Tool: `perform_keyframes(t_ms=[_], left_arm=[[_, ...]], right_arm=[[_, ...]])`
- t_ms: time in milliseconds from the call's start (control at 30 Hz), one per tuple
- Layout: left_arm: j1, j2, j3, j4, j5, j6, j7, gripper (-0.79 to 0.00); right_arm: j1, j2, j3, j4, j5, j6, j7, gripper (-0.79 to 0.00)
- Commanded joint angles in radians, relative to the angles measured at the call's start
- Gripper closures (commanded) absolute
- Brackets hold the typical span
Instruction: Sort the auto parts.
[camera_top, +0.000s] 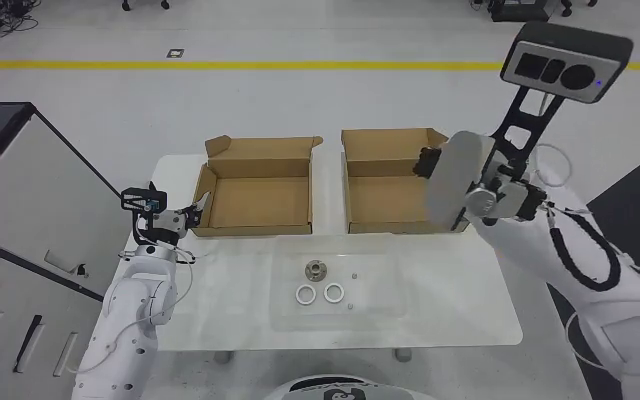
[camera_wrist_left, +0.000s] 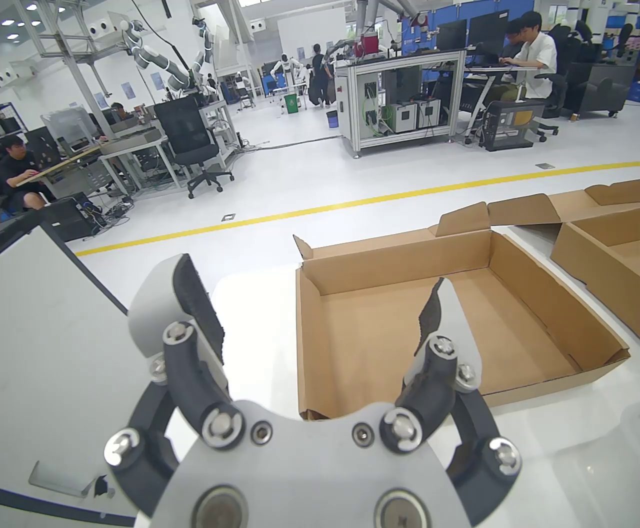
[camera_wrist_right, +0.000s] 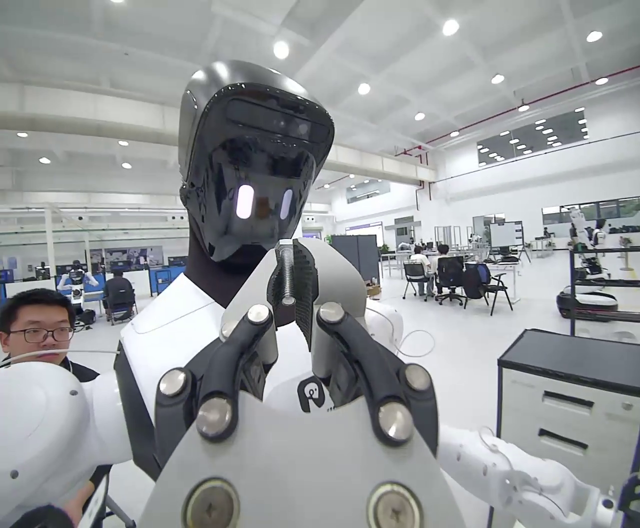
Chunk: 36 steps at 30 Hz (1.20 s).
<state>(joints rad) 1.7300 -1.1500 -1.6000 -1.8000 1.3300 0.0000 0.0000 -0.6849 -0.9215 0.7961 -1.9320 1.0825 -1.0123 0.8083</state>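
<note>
In the right end effector, clamped between its pads, is a threaded bolt, held up in the air above the right-hand box. The left end effector stands open and empty just beside the near outer corner of the left-hand box, whose floor is bare. What shows of the right-hand box is bare too, though the arm hides part of it. So the sort looks barely begun: one part is lifted and none delivered. On the tabletop, between the two end effectors and nearer the robot, wait a metal hub, two white rings and two tiny bits. Neither the boxes nor the parts carry any writing I can read.
</note>
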Motion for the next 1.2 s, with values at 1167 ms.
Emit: perform_keyframes(t_ms=[1167], left_arm=[[0.000,0.000,0.000,0.000,0.000,0.000,0.000,-0.785]], right_arm=[[-0.196,-0.131,0.138,-0.002,0.039,0.079,0.077,0.000]])
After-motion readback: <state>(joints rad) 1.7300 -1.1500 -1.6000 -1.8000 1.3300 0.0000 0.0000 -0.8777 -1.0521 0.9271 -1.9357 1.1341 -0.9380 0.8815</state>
